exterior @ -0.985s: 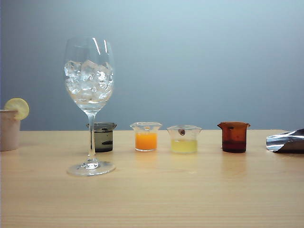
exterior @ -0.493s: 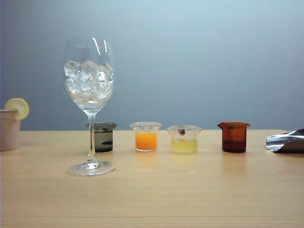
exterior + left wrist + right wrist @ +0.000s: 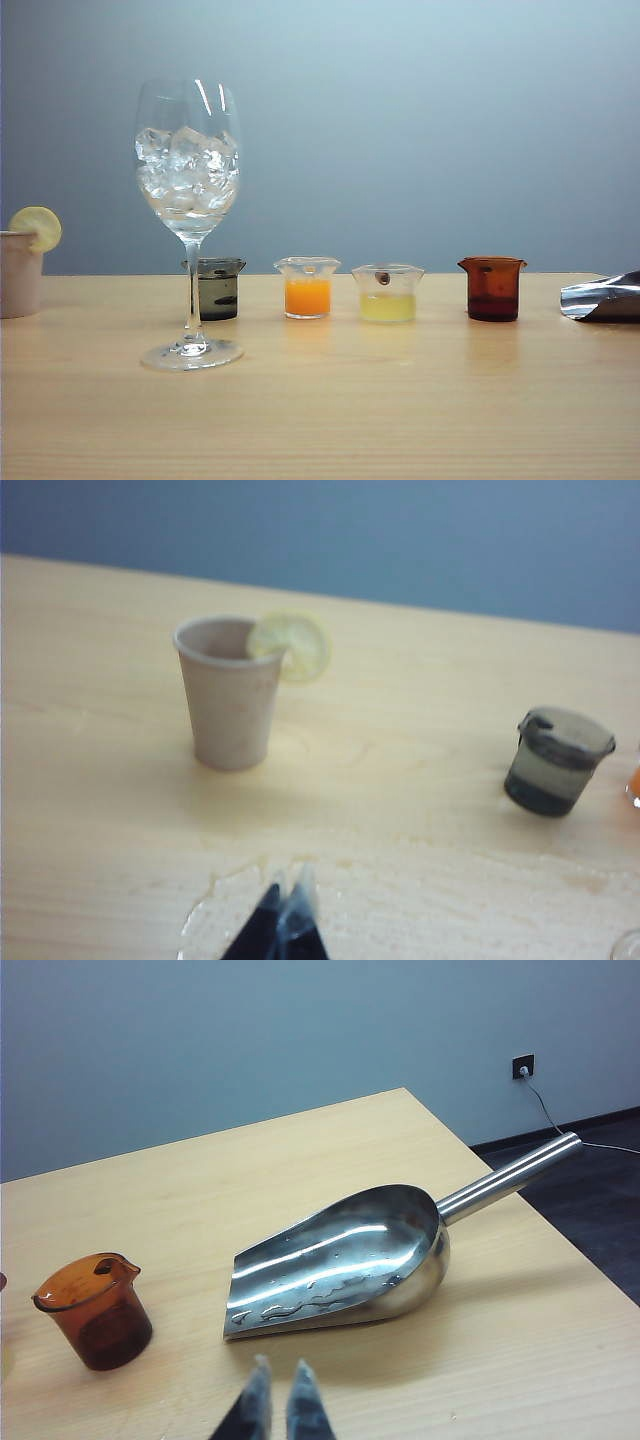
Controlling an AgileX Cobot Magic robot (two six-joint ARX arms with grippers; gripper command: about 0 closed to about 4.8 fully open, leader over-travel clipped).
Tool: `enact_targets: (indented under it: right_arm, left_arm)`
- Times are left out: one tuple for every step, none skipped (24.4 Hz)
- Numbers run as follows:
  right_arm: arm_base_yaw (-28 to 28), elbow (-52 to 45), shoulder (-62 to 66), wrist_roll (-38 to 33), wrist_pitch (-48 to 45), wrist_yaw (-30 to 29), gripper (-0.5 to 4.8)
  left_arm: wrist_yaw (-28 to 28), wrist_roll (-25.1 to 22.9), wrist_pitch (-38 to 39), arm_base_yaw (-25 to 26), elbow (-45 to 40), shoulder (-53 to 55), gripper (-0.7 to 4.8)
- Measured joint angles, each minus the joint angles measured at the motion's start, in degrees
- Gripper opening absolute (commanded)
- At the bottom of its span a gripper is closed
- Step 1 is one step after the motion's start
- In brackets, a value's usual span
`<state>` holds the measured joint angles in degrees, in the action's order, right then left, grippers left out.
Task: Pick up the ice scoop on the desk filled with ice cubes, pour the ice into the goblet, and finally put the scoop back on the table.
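Observation:
The goblet (image 3: 190, 200) stands upright on the left of the table (image 3: 400, 420), its bowl filled with ice cubes (image 3: 187, 170). The ice scoop (image 3: 603, 297) lies on the table at the far right edge of the exterior view. In the right wrist view the ice scoop (image 3: 340, 1260) holds only water drops, its handle pointing away. My right gripper (image 3: 280, 1368) hangs shut and empty, a short way back from the scoop's mouth. My left gripper (image 3: 288, 885) is shut and empty, above a wet patch. Neither gripper shows in the exterior view.
A beige cup (image 3: 230, 695) with a lemon slice (image 3: 290, 647) stands at the far left. A row of small beakers runs behind the goblet: dark (image 3: 218, 288), orange (image 3: 307, 288), yellow (image 3: 387, 293), brown (image 3: 492, 288). The table's right edge lies just beyond the scoop handle (image 3: 520, 1172).

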<state>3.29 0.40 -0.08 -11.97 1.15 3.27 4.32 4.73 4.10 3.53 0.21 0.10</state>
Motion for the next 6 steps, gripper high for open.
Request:
enact_targets:
  right_arm:
    - [0.0, 0.0, 0.0, 0.0, 0.0, 0.0, 0.32]
    - [0.0, 0.0, 0.0, 0.0, 0.0, 0.0, 0.33]
    - [0.0, 0.0, 0.0, 0.0, 0.0, 0.0, 0.33]
    - [0.0, 0.0, 0.0, 0.0, 0.0, 0.0, 0.33]
    - [0.0, 0.0, 0.0, 0.0, 0.0, 0.0, 0.32]
    - [0.0, 0.0, 0.0, 0.0, 0.0, 0.0, 0.33]
  left_arm:
    - [0.0, 0.0, 0.4, 0.0, 0.0, 0.0, -0.05]
    - [0.0, 0.0, 0.6, 0.0, 0.0, 0.0, -0.05]
    - [0.0, 0.0, 0.7, 0.0, 0.0, 0.0, -0.05]
    - [0.0, 0.0, 0.7, 0.0, 0.0, 0.0, -0.05]
    - [0.0, 0.0, 0.7, 0.0, 0.0, 0.0, -0.05]
    - [0.0, 0.0, 0.7, 0.0, 0.0, 0.0, -0.05]
